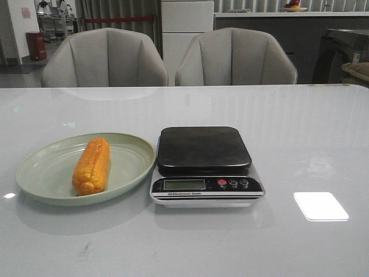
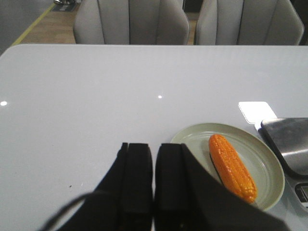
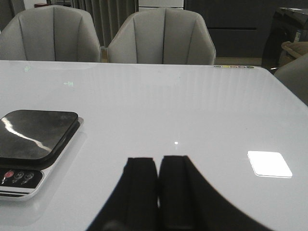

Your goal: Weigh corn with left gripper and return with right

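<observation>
The orange-yellow corn lies on a pale green plate at the left of the white table. It also shows in the left wrist view, on the plate. A black-topped electronic scale stands right of the plate, with nothing on it. It also shows in the right wrist view. My left gripper is part open and empty, above the table beside the plate. My right gripper is shut and empty, to the right of the scale. Neither gripper shows in the front view.
Two grey chairs stand behind the table's far edge. A bright light patch reflects off the table right of the scale. The scale's corner shows in the left wrist view.
</observation>
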You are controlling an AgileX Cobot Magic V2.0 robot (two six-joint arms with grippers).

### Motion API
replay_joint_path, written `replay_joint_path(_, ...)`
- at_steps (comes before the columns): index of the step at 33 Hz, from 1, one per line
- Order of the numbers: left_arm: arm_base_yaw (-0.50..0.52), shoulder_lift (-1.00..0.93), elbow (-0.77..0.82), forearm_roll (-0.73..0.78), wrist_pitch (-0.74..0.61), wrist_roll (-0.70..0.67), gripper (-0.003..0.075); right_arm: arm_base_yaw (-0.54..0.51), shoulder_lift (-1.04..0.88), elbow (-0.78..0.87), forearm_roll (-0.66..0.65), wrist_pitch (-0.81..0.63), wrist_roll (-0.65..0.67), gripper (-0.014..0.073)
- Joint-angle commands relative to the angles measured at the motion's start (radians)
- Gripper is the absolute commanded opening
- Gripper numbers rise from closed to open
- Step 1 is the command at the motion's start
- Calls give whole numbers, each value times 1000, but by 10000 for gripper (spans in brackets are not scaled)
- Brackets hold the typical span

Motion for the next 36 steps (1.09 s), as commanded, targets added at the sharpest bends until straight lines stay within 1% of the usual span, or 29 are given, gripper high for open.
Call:
replay_joint_path(1, -24, 29, -6, -11, -97, -6, 114, -3, -20, 11, -1, -86, -12, 155)
replay_joint_path(4, -26, 35, 13, -13, -131, -6, 114, -3, -20, 11, -1, -86, -12, 155)
replay_joint_path(8, -24, 56, 27, -13, -136, -6, 114, -3, -20, 11, -1, -86, -12, 155)
replay_joint_path(12, -24, 97, 19, -13, -114, -6, 115, -3, -20, 11, -1, -86, -12, 155)
replay_joint_path(14, -24, 121, 1, -13, -89, -6, 128, -3, -20, 11, -1, -86, -12, 155)
replay_joint_path(15, -24, 132, -8, -13, -80, -6, 146, -3, -20, 11, -1, -86, -12, 155)
replay_joint_path(17, -24, 153, -25, -13, -71, -6, 205, -3, -20, 11, -1, -86, -12, 155)
replay_joint_path(22, -27, 213, -73, -13, -54, -6, 426, -3, -20, 11, -1, -86, -12, 155)
replay_joint_path(25, -38, 260, -107, -11, -25, -3, 504, -3, -20, 11, -1, -86, -12, 155)
replay_joint_path(27, -59, 303, -136, -11, -2, -2, 525, -3, -20, 11, -1, -86, -12, 155)
replay_joint_path(30, -103, 398, -195, -11, 36, -2, 526, -3, -20, 11, -1, -86, -12, 155)
replay_joint_path(36, -200, 607, -291, -39, 21, -7, 525, -3, -20, 11, -1, -86, -12, 155)
